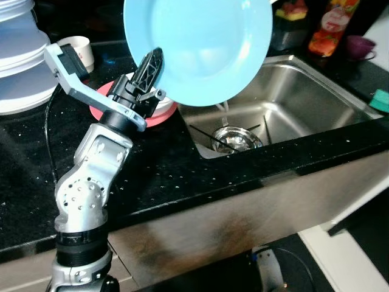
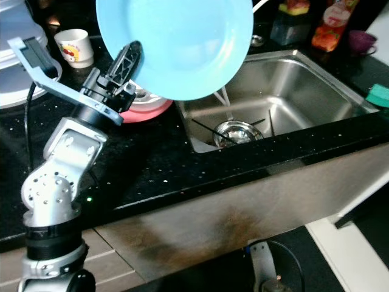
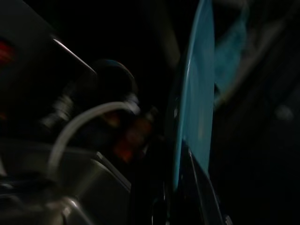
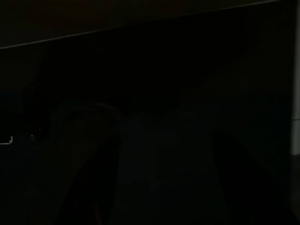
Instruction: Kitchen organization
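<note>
A large light blue plate (image 1: 200, 45) is held up on edge over the left rim of the steel sink (image 1: 316, 103). My left gripper (image 1: 152, 67) is shut on the plate's lower left rim, one black finger lying across its face. In the left wrist view the plate (image 3: 197, 108) appears edge-on between the fingers. The end of the white faucet spout shows behind the plate. The right wrist view is too dark to make anything out.
A red plate (image 1: 159, 114) lies on the black counter (image 1: 152, 176) under my left wrist. A white mug (image 1: 78, 52) and a stack of white bowls (image 1: 21, 55) stand at the back left. Bottles (image 1: 331, 24), a purple cup (image 1: 361, 46) and a green sponge (image 1: 381, 99) sit beyond the sink.
</note>
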Tool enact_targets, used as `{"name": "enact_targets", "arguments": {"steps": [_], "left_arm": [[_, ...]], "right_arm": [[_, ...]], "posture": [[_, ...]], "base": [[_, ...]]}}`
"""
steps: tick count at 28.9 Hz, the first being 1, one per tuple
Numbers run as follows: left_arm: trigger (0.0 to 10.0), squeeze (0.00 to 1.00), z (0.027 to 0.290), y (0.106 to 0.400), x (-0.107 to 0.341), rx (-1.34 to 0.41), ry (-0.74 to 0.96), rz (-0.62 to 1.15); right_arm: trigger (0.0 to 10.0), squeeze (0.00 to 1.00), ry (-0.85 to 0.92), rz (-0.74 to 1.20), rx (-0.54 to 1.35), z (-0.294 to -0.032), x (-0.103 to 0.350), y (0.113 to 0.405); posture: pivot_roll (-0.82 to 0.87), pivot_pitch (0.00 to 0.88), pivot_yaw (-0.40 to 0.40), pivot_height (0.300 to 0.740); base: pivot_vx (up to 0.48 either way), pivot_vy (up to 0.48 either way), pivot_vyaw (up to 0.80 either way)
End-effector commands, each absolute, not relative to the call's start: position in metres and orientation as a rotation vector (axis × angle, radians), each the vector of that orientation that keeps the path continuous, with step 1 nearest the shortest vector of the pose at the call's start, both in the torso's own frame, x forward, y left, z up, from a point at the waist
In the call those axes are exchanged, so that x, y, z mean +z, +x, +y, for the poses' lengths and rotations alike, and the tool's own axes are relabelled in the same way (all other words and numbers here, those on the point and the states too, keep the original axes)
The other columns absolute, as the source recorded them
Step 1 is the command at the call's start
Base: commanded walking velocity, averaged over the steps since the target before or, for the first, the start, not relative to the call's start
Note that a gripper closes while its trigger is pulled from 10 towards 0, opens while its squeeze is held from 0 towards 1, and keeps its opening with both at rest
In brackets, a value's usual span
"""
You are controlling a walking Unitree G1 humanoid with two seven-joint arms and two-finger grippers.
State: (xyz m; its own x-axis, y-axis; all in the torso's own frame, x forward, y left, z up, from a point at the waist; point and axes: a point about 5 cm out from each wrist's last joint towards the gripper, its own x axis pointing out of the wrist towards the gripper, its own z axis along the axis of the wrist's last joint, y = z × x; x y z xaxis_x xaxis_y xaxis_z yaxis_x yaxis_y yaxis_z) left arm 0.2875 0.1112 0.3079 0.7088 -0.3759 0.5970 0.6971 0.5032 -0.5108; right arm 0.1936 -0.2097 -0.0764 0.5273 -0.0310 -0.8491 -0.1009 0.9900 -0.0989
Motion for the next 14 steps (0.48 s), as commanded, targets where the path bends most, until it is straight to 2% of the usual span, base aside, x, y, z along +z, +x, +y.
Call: {"name": "enact_targets", "arguments": {"steps": [1, 14], "left_arm": [[10.0, 0.0, 0.1145, 0.2872, 0.3089, -0.67, -0.803, -0.462], [10.0, 0.0, 0.1163, 0.2917, 0.3002, -0.639, -0.818, -0.451]], "right_arm": [[10.0, 0.0, -0.124, 1.032, 0.042, -0.2063, -0.0798, 0.1881], [10.0, 0.0, -0.128, 1.029, 0.051, -0.2056, -0.0796, 0.1887]], "posture": [[0.04, 0.06, 0.003, 0.74], [0.04, 0.05, -0.001, 0.74]], "base": [[0.0, -0.469, 0.0], [0.0, -0.464, 0.0]]}}
